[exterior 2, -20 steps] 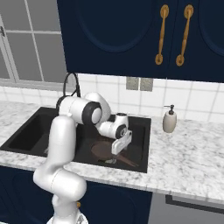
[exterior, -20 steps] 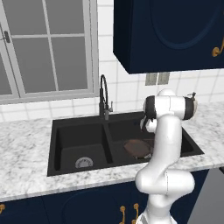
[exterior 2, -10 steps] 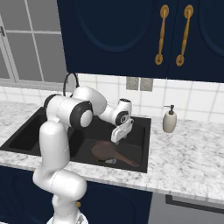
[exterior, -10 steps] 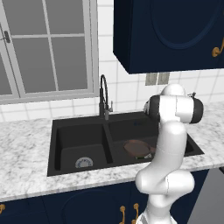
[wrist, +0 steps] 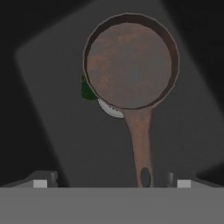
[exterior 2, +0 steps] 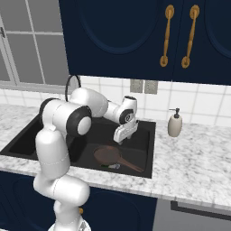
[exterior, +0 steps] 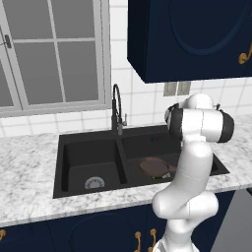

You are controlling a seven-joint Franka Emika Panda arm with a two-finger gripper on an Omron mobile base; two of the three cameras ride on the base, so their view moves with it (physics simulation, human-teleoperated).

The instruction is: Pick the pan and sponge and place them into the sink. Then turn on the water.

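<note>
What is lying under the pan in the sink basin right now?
In the hand view, the pan covers most of the sponge, whose dark green edge pokes out at its rim, and part of the silver drain. The rest of both is hidden. The sink floor surrounds them.

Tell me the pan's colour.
Dark reddish-brown with a mottled inside; the pan shows best in the hand view.

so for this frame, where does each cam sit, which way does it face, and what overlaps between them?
Left base view: behind the arm to its left, facing the sink, faucet and window; arm at lower right.
Right base view: behind to its right, facing the same sink and soap dispenser; arm at lower left, gripper over the basin.
Hand view: looks down on the pan; sponge peeks from under it.
Shared: the pan, in all three.
</note>
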